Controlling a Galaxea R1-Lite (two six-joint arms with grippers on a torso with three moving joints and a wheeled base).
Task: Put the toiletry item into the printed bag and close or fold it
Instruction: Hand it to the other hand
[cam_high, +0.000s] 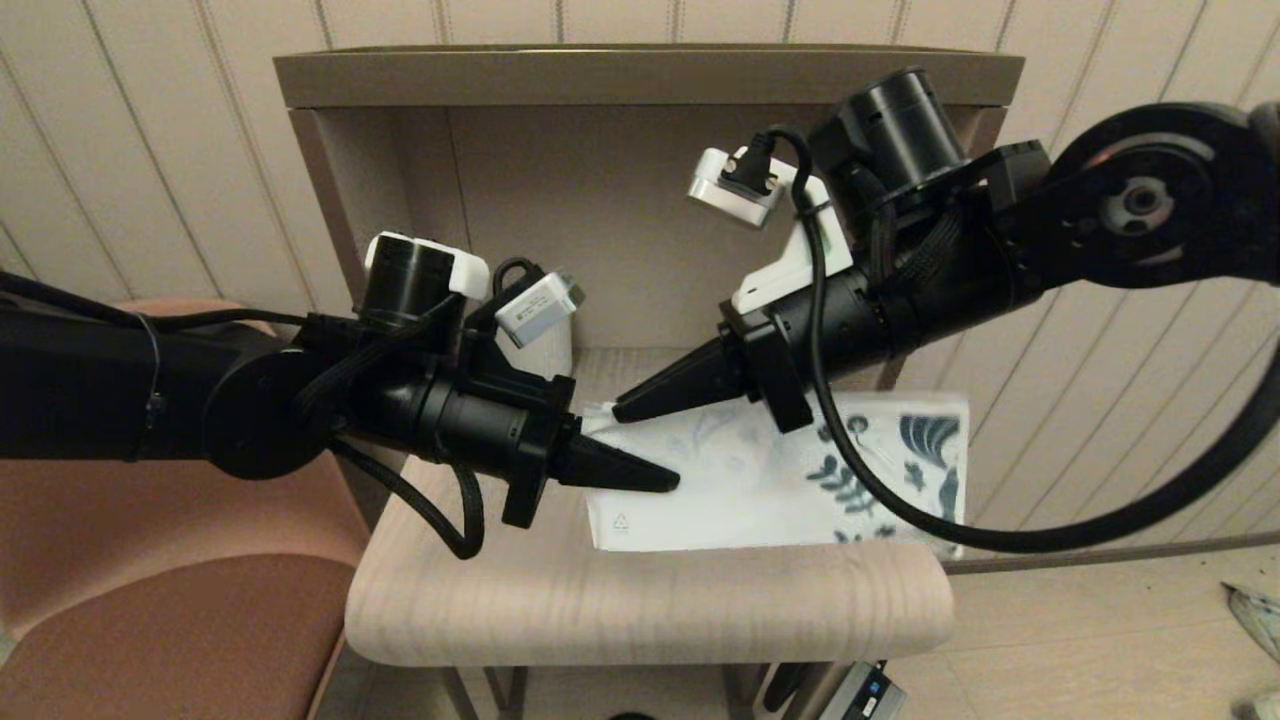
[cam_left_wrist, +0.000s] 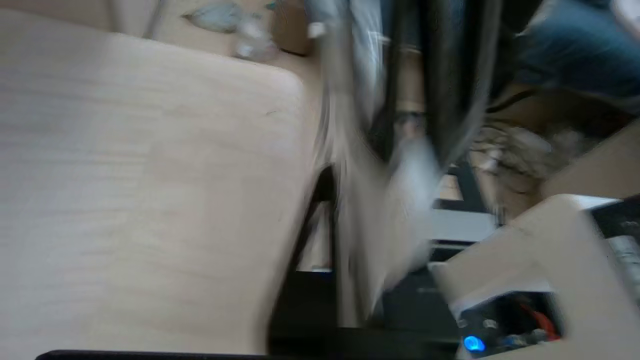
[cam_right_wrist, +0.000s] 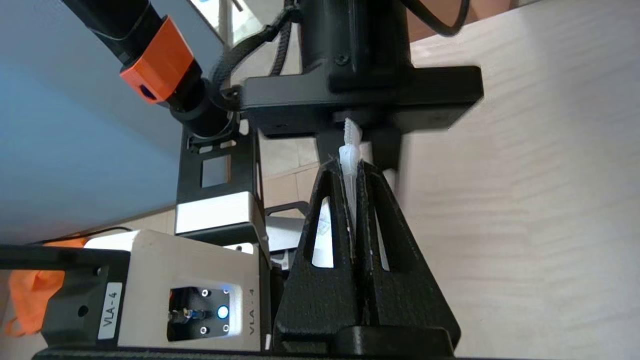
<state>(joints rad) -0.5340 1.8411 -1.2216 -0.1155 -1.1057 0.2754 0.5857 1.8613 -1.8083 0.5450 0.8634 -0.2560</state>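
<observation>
The printed bag (cam_high: 720, 480) is a flat white pouch with dark teal leaf prints at its right end and a small triangular mark near its left end. It hangs just above the light wood table (cam_high: 640, 610). My right gripper (cam_high: 622, 410) is shut on the bag's upper left edge. In the right wrist view a crinkled white strip of the bag (cam_right_wrist: 350, 147) sticks out between the closed fingertips of that gripper (cam_right_wrist: 351, 167). My left gripper (cam_high: 668, 483) points at the bag's left part, its tip lying over the white face. The toiletry item is out of view.
A white ribbed mug (cam_high: 556, 352) stands on the table behind my left wrist. A brown open cabinet (cam_high: 640, 80) backs the table. A chair with a reddish cushion (cam_high: 150, 620) stands to the left. The table's rounded front edge lies below the bag.
</observation>
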